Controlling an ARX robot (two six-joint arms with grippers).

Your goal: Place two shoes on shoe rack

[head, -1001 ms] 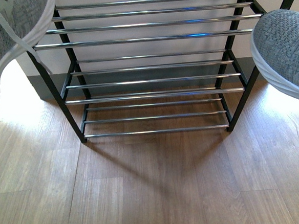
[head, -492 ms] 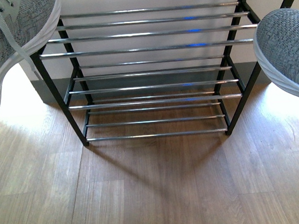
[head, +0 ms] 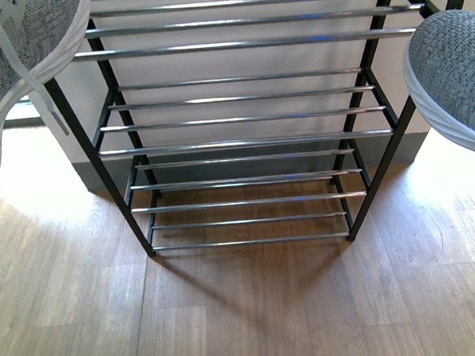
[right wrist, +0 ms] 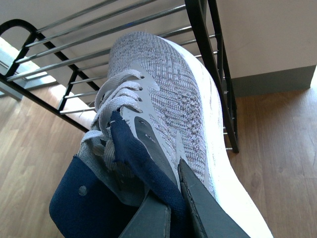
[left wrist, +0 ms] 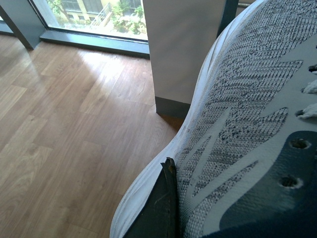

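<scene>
A black-framed shoe rack (head: 243, 142) with chrome rod tiers stands ahead on the wood floor, against a pale wall; it also shows as the rack (right wrist: 74, 59) in the right wrist view. One grey knit sneaker (head: 17, 63) with a white sole hangs at the upper left, lace dangling. Its side fills the left wrist view as the sneaker (left wrist: 247, 124), with one dark finger (left wrist: 161, 208) pressed against it; my left gripper is shut on it. A second grey sneaker (head: 454, 73) hangs at the right. My right gripper (right wrist: 173, 198) is shut on that sneaker's (right wrist: 158, 99) navy collar, toe pointing at the rack.
Wood plank floor (head: 247, 308) lies in front of the rack. A pale wall corner with dark skirting (left wrist: 183, 54) and a floor-level window (left wrist: 94, 15) show in the left wrist view.
The rack is farther off and sits lower in the front view, with its bottom tier now further down. Both sneakers stay at the picture's edges, held as before.
</scene>
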